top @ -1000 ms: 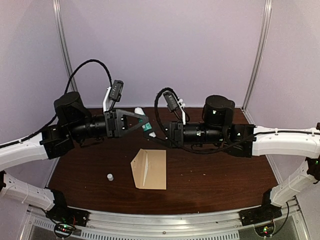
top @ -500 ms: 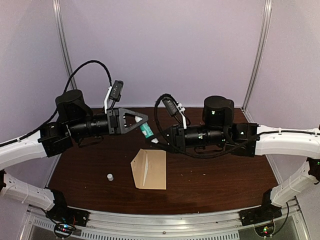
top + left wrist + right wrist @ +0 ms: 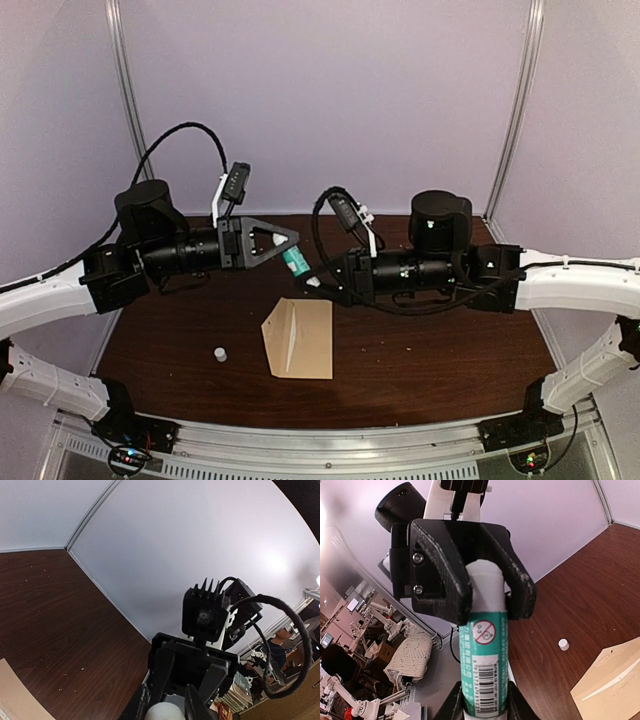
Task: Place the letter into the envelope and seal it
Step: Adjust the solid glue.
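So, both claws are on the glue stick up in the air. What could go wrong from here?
1. The glue stick hangs above the table, with the right claw on its green body and the left claw on its white end. A pull out of line could make it slip and fall on the envelope.
2. The small white cap lies loose beside the envelope; a low move might knock it away.

Glue stick [image 3: 482, 670] is observed raised above the dark wood-grain table [image 3: 420, 350]: green label, barcode, white upper end. A small white cap [image 3: 220, 353] is noted on the table, left part, apart from it.
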You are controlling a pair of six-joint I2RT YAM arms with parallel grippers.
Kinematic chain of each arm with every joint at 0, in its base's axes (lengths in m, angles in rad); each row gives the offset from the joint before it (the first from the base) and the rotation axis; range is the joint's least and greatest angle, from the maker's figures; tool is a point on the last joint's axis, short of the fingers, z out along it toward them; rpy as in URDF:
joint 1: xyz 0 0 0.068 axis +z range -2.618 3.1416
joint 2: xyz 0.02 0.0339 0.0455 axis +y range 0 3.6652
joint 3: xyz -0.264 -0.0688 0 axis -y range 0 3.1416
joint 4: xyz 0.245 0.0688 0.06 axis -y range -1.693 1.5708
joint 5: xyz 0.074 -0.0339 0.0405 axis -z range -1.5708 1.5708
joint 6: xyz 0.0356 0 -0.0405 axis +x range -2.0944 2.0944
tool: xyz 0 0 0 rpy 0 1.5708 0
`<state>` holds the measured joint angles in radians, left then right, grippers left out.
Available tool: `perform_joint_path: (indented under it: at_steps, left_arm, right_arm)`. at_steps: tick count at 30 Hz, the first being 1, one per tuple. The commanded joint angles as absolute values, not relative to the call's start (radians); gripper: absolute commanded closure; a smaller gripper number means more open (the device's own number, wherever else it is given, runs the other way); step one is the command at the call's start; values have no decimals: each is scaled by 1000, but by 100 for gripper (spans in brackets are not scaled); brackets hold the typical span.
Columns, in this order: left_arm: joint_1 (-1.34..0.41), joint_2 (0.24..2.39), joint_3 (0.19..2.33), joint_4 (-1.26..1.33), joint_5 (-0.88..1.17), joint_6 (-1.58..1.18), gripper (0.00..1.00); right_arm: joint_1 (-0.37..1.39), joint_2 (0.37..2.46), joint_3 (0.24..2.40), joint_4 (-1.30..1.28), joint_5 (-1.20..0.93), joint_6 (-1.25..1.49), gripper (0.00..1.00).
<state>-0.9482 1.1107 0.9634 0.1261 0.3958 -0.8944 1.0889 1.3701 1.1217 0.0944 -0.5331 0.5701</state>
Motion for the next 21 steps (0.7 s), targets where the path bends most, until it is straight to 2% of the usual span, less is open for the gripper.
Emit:
perform_joint_path:
  at_steps: [1,4,8,15,18,21]
  left_arm:
    - [-949,1097,980,219,375,-908,100]
    - [-950,1090,959,313,352,-913,100]
    - [-951,1089,957,409,323,-908,100]
    - [-982,1105,969,481,263,-874,100]
    - [-1006,1119,969,516,248,-867,100]
    - [-1025,1129,969,533,225,-857,100]
  right_arm:
    - [1087,1307,1107,149,-433,592,60]
    - [1090,1277,1050,269,-401,658,38]
    - [1118,1267,985,425,-313,742,19]
    - [1170,1284,972,564,-179,798,15]
    - [1174,1300,982,594,-153,815,17]
    - [1174,1321,1001,617,-147,834,25]
